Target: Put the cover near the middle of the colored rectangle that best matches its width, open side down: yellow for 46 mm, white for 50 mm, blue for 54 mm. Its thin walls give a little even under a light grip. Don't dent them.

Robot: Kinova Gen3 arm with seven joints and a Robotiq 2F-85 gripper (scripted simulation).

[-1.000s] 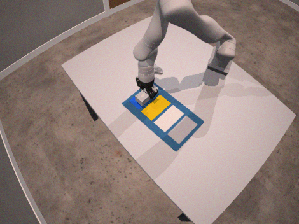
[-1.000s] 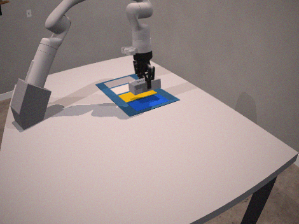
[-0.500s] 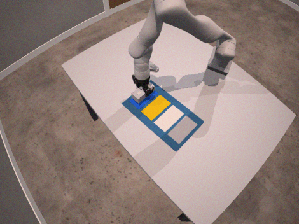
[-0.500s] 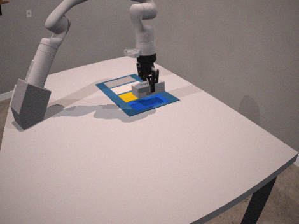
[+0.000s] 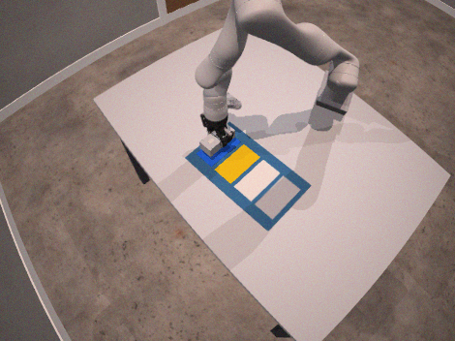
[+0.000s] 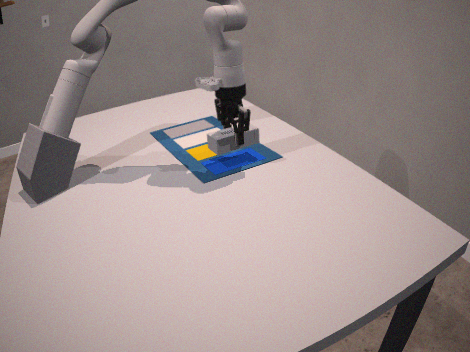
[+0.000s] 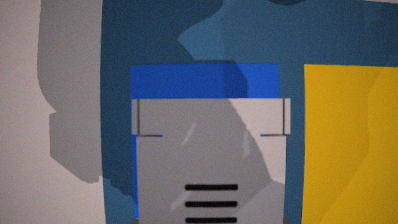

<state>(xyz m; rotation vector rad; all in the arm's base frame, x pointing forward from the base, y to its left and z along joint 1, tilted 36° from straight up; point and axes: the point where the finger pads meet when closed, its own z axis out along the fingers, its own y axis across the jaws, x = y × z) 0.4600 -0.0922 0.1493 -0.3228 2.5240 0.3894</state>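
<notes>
- Cover (image 6: 227,139): pale grey box, thin flat walls, three dark slots on top, hanging just above the blue rectangle (image 6: 235,159) rather than resting on it, judging by the shadow underneath in the exterior view.
- Sitting straight under the gripper (image 6: 239,126), fingers pinching it at a middling width; no dent showing in the walls from here.
- Looking down from the wrist view: cover edges lining up nearly flush with the blue patch's sides, long axis running along the patch, a strip of blue peeking out past the far end.
- Guessing the next bit is a short straight drop, then letting go gently; open side can't be checked from these angles.
- Yellow rectangle (image 5: 237,163) lying just beside, then white (image 5: 257,179) and a grey one (image 5: 278,197), all flat matte patches on a darker blue mat (image 5: 271,222).
- Smooth pale table (image 5: 339,248) carrying the lot.
</notes>
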